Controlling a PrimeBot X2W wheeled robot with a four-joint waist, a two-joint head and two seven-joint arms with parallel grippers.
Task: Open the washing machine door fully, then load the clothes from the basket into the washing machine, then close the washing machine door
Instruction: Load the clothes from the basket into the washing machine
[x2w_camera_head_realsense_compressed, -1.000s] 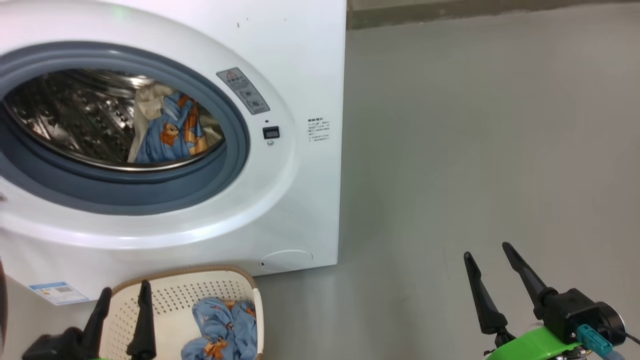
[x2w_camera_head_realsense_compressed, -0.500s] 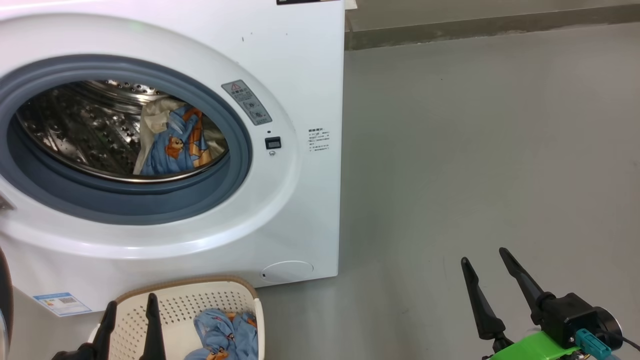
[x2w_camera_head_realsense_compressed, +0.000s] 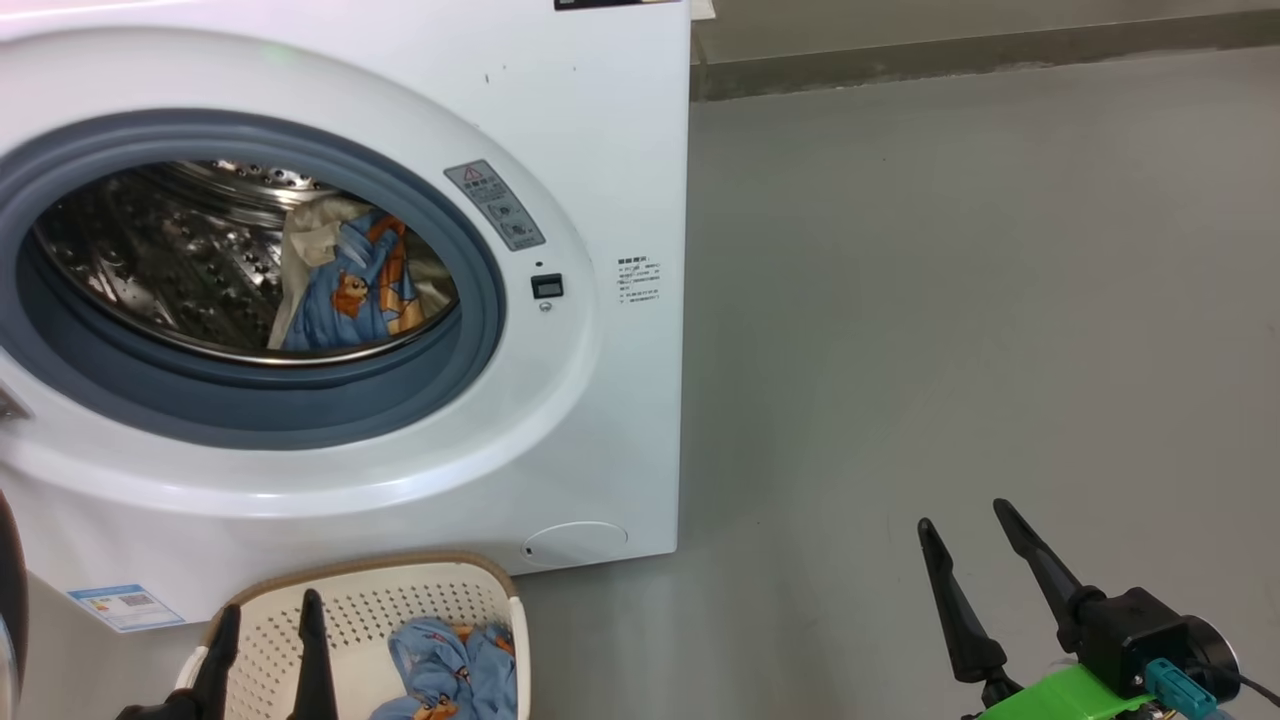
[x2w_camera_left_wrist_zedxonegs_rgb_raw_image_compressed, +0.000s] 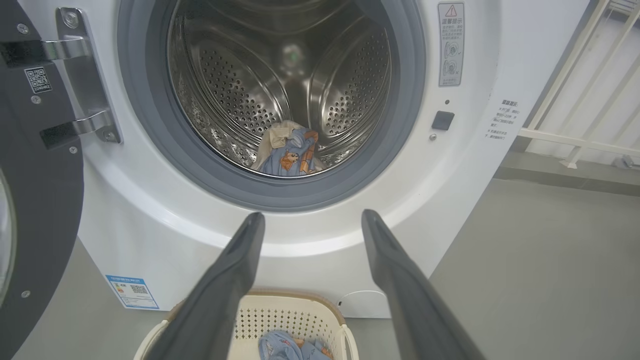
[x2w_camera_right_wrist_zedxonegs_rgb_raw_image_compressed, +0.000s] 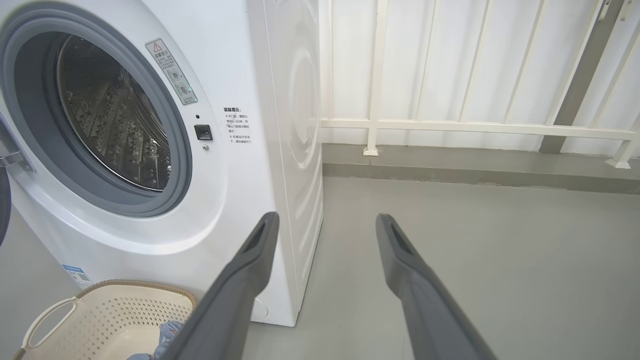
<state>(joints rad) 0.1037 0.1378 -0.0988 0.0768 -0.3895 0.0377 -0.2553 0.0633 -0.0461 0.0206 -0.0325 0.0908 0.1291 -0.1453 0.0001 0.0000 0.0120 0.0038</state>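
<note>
Cream basket (x2w_camera_head_realsense_compressed: 420, 598) sits just under your left gripper (x2w_camera_head_realsense_compressed: 268, 605), its fingers (x2w_camera_head_realsense_compressed: 313, 660) spread wide, blue clothes (x2w_camera_head_realsense_compressed: 450, 670) beside them; your right gripper (x2w_camera_head_realsense_compressed: 962, 513), equally wide, hangs over the floor (x2w_camera_head_realsense_compressed: 950, 300). Farther back, more clothes lie inside the washing machine (x2w_camera_head_realsense_compressed: 600, 150). Your head camera has tilted up; things stayed put.

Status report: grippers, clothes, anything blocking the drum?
Both jaws open, empty: left gripper above basket, right gripper over floor. Door open; clothes in drum, blue piece in basket. Nothing blocking.
</note>
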